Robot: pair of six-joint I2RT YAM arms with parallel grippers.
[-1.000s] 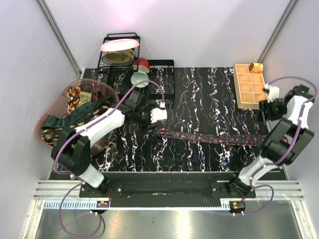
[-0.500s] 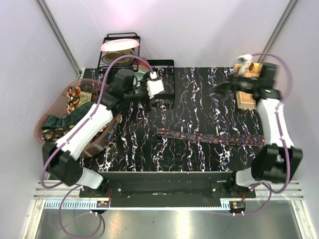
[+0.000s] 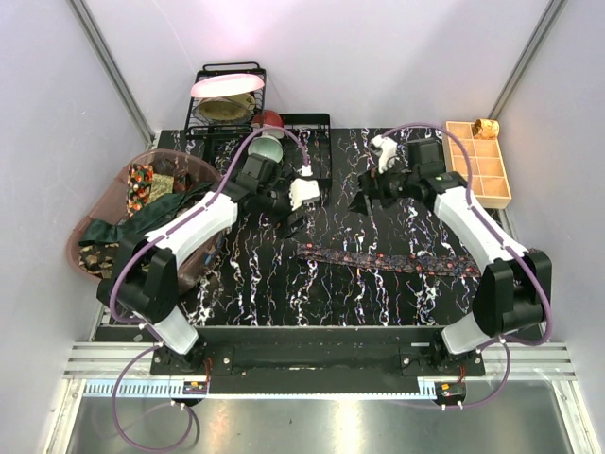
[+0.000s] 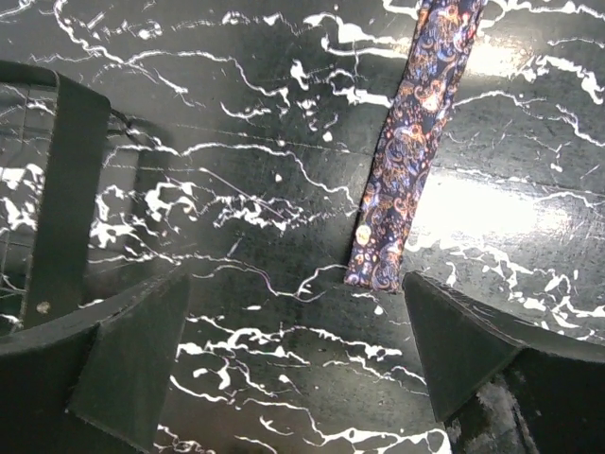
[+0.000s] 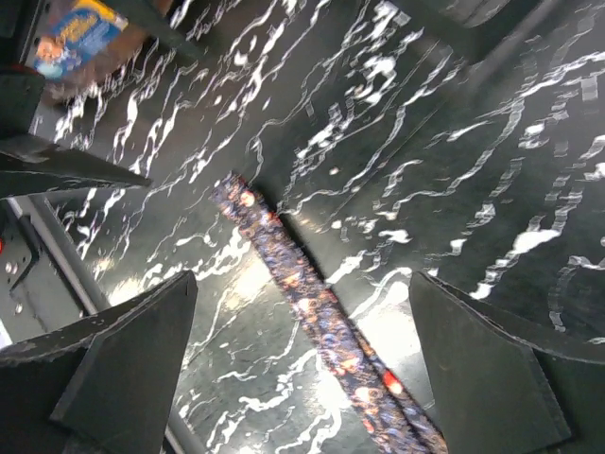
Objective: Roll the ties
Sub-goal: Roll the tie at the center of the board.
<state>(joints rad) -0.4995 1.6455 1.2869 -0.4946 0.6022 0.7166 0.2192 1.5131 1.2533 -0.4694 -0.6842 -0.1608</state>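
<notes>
A dark patterned tie with red dots (image 3: 397,260) lies flat and stretched out across the black marbled table, its narrow end at the left. My left gripper (image 3: 295,219) is open and empty, hovering just above and left of that narrow end; the tie (image 4: 406,151) shows between its fingertips in the left wrist view. My right gripper (image 3: 363,199) is open and empty above the table, behind the tie's left half; the tie (image 5: 312,312) runs diagonally below it. More ties, green and brown-gold (image 3: 132,222), lie in the pink basket at left.
A pink basket (image 3: 90,270) stands at the left edge. A black wire rack (image 3: 227,99) with plates and a green cup (image 3: 267,147) stands at the back left. A tan gridded tray (image 3: 477,175) holding one small roll sits at the back right.
My left gripper has come back down from the rack toward the tie's narrow end. My right arm has swung left from the tray to above the middle of the table.
</notes>
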